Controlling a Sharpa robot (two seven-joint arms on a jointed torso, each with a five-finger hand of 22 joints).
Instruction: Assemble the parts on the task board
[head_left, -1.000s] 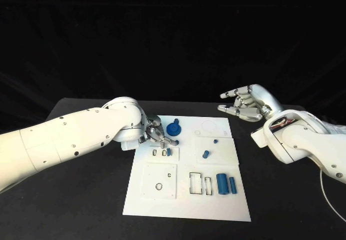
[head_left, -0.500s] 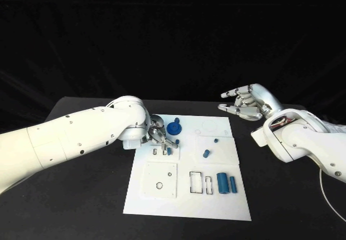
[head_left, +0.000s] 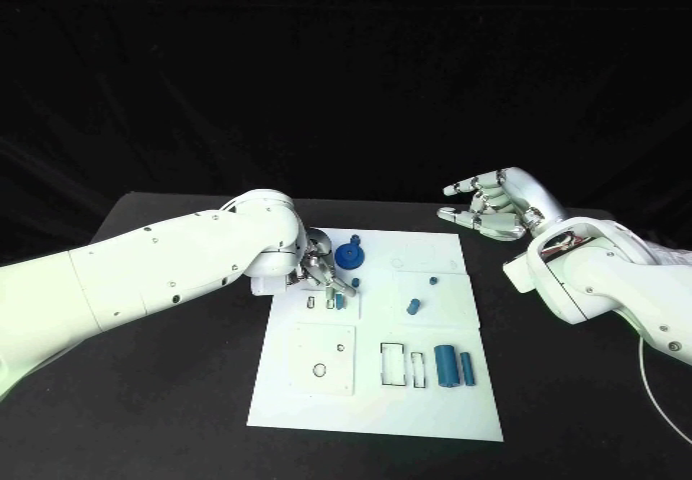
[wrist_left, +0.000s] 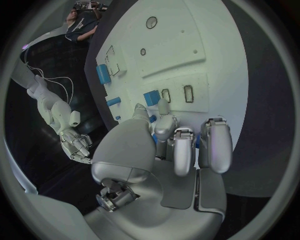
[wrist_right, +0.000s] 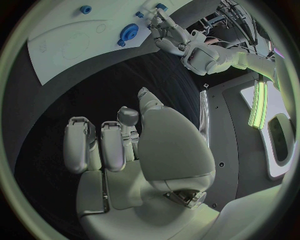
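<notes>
The white task board (head_left: 378, 400) lies mid-table. My left hand (head_left: 320, 268) hangs over its upper left part, by a blue gear (head_left: 348, 258). Its thumb and one finger are just above a row of small slots (head_left: 310, 301), where a blue block (head_left: 342, 301) stands. The left wrist view shows a blue block (wrist_left: 151, 97) at the fingertips (wrist_left: 162, 106) beside two empty slots (wrist_left: 189, 93). My right hand (head_left: 490, 205) hovers off the board's back right corner, fingers apart and holding nothing.
More blue parts sit on the board: a small peg (head_left: 431, 282), a short piece (head_left: 413, 306), and two cylinders (head_left: 446, 368) beside rectangular recesses (head_left: 391, 366) near the front. The black table (head_left: 173, 400) lies bare on both sides.
My left hand has shifted slightly right over the slots, and the blue block now shows at its fingertips. The right hand has stayed still.
</notes>
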